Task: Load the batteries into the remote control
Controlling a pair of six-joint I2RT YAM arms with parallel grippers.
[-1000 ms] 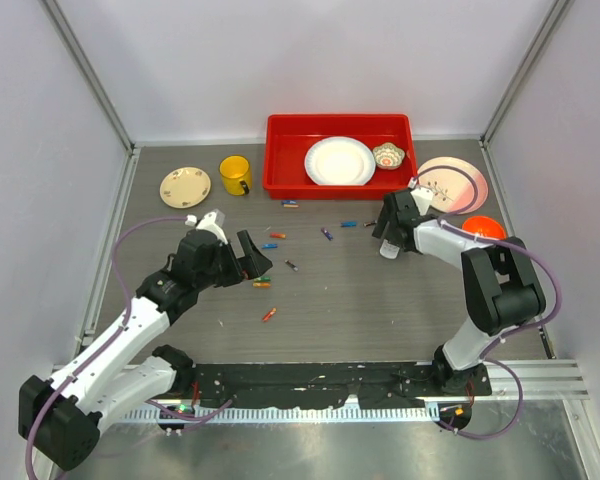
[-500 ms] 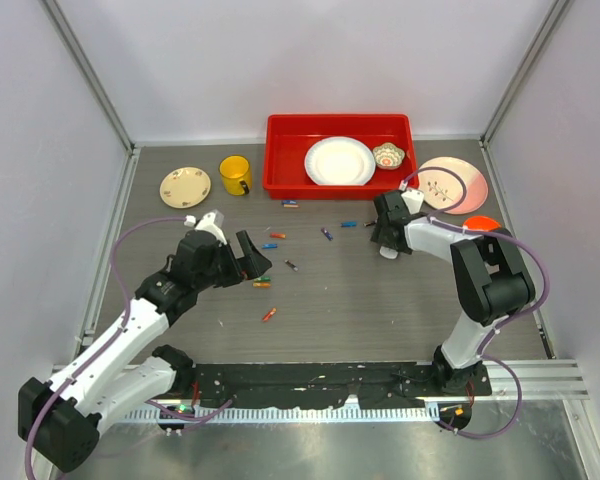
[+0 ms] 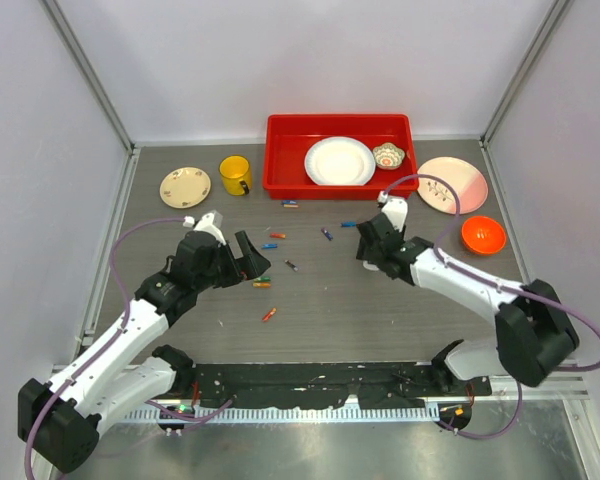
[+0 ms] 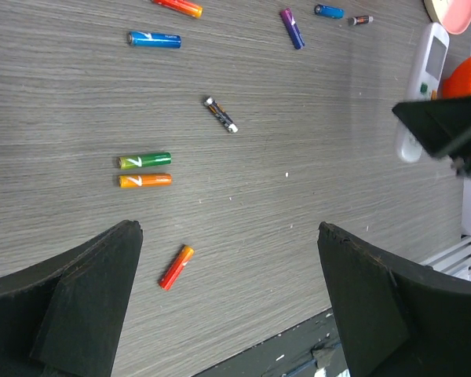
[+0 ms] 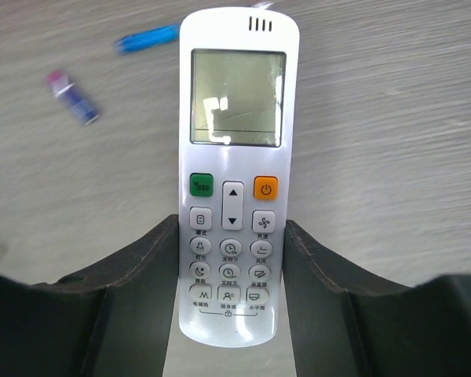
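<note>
My outstretched right claw (image 5: 231, 236) clamps the white oblong plastic remote control (image 5: 234, 157), perhaps lifted; left claw (image 4: 228, 232) hangs agape over thin coloured cylindrical batteries (image 4: 144, 160).

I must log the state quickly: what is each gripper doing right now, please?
Left gripper: open, jaws wide apart, holding nothing.
Right gripper: closed on the remote control.

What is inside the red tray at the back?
A white plate and a small patterned bowl sit inside the red tray. The tray floor beneath them is covered, so anything under them cannot be seen.
</note>
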